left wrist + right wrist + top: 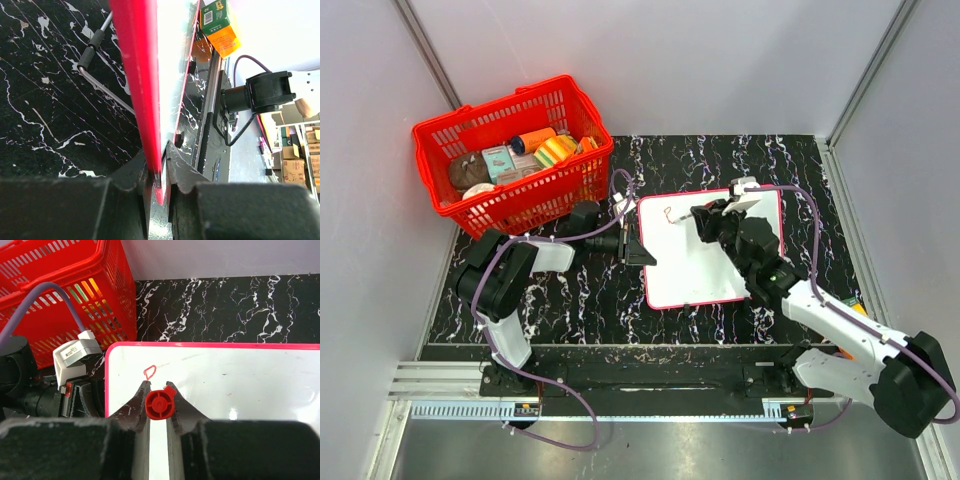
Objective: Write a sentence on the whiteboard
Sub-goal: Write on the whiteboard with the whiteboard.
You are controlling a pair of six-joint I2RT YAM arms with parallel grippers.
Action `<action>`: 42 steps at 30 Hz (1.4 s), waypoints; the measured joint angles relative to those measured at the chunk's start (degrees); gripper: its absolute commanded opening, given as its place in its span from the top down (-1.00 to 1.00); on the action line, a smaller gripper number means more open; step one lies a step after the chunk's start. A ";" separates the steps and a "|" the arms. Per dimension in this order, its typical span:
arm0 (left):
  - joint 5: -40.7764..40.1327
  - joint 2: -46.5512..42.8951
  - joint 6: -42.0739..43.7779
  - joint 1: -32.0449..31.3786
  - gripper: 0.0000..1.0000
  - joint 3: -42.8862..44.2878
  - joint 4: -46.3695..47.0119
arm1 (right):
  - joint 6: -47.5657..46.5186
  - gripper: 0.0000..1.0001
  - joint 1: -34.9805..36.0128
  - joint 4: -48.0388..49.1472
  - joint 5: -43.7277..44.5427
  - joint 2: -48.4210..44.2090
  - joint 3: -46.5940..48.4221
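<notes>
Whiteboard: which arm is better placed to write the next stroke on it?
The right one. The right pincer grips a red marker over the whiteboard, beside a small red mark. The left pincer is clamped on the board's edge, steadying it.

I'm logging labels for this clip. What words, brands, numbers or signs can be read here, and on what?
Nothing reads as quotable text.
Whiteboard: one red marker loop, not a legible letter yet.
Green box: print too blurred to read.
Packages in the red basket: labels too small.
</notes>
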 measured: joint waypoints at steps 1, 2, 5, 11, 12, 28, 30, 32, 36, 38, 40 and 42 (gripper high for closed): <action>0.00 0.00 0.07 -0.02 1.00 0.07 -0.09 | 0.00 1.00 0.00 -0.07 0.00 -0.39 0.00; 0.00 0.00 0.15 -0.07 1.00 0.17 -0.20 | 0.00 1.00 0.00 -0.09 0.02 -0.81 0.00; -0.02 0.00 0.24 -0.24 1.00 0.26 -0.20 | -0.17 1.00 0.00 -0.07 0.22 -1.38 0.11; -0.02 0.00 0.39 -0.35 1.00 0.28 -0.22 | -0.70 1.00 0.00 0.00 1.53 0.11 1.55; -0.02 0.00 0.39 -0.35 1.00 0.28 -0.24 | -0.76 1.00 0.00 0.13 1.64 0.48 1.75; -0.02 0.00 0.83 -0.46 1.00 0.59 -0.96 | -0.94 1.00 -0.07 0.50 1.77 2.19 2.27; -0.02 0.00 0.83 -0.46 1.00 0.63 -1.03 | -1.05 1.00 -0.09 0.68 2.25 2.19 2.27; -0.02 0.00 0.85 -0.46 1.00 0.66 -1.07 | -1.07 1.00 -0.09 0.81 2.58 2.19 2.27; -0.02 0.00 0.92 -0.48 1.00 0.68 -1.11 | -1.09 1.00 -0.11 0.81 2.71 2.03 2.27; -0.02 0.00 1.07 -0.50 1.00 0.68 -1.11 | -1.11 1.00 -0.13 0.83 2.86 1.88 2.27; -0.02 0.00 1.09 -0.50 1.00 0.68 -1.11 | -1.18 1.00 -0.15 0.85 3.08 1.86 2.27; -0.02 0.00 1.14 -0.52 1.00 0.70 -1.11 | -1.22 1.00 -0.17 0.85 3.17 1.90 2.27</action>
